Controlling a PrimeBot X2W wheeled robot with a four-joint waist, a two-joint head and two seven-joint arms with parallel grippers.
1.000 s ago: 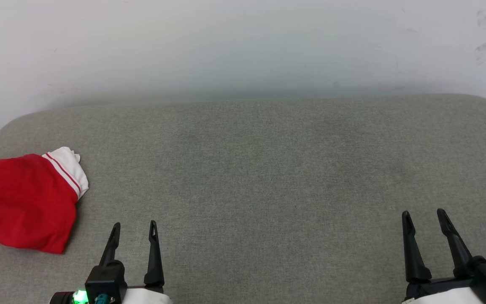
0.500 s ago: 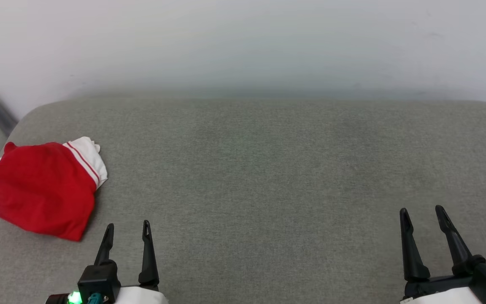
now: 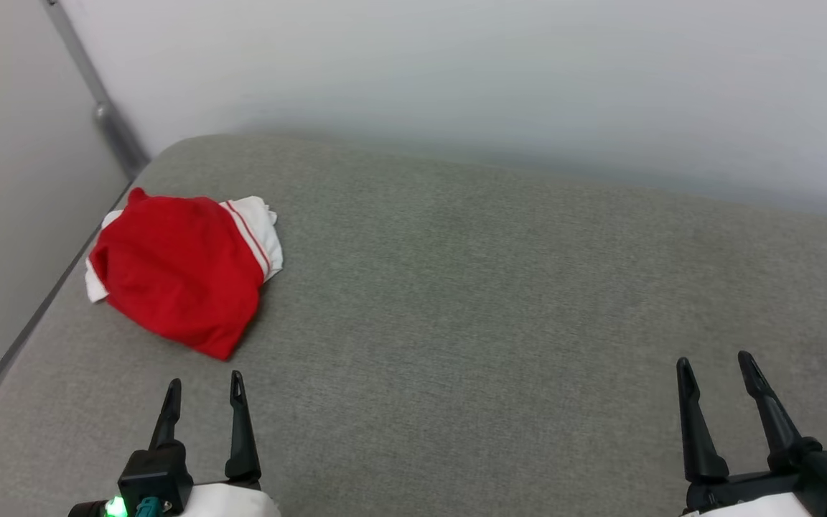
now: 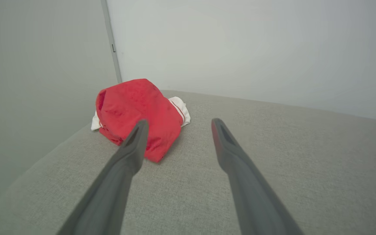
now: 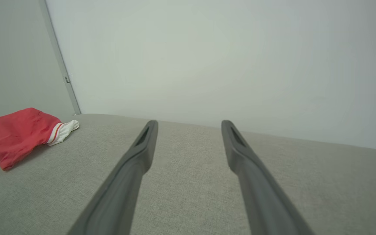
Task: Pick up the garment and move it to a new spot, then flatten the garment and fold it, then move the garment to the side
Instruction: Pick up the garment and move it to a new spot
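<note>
Red-and-white fabric, bunched into a loose heap: the garment (image 3: 180,273), lying on the grey woven bench (image 3: 492,301) close to its far-left rounded corner and near the left edge. Mostly red on top, with a white sleeve and its red stripes poking out at the heap's far right side and a scrap of white peeking from the left. Touched by neither hand.

Left hand (image 3: 204,380) at the lower left of the head view, low over the near part of the bench, both dark fingers (image 3: 241,431) pointing away from the robot, spread apart and empty. Green light (image 3: 113,507) glowing on the wrist housing behind it. Nearer to the garment than the other hand, yet clear of it, with bare bench between the fingertips and the heap's near red corner. In the left wrist view, aimed just right of the heap: left finger crossing in front of the red cloth's near edge, right finger over bare weave.

Right hand (image 3: 715,360) at the lower right, well apart from the garment, likewise spread wide and holding nothing, fingers leaning slightly leftward as seen from the head. In the right wrist view, aimed along bare grey weave toward the pale wall (image 5: 207,65), garment far off to the left.

Grey metal strip (image 3: 108,118) running up the room corner past the bench's far-left end.
</note>
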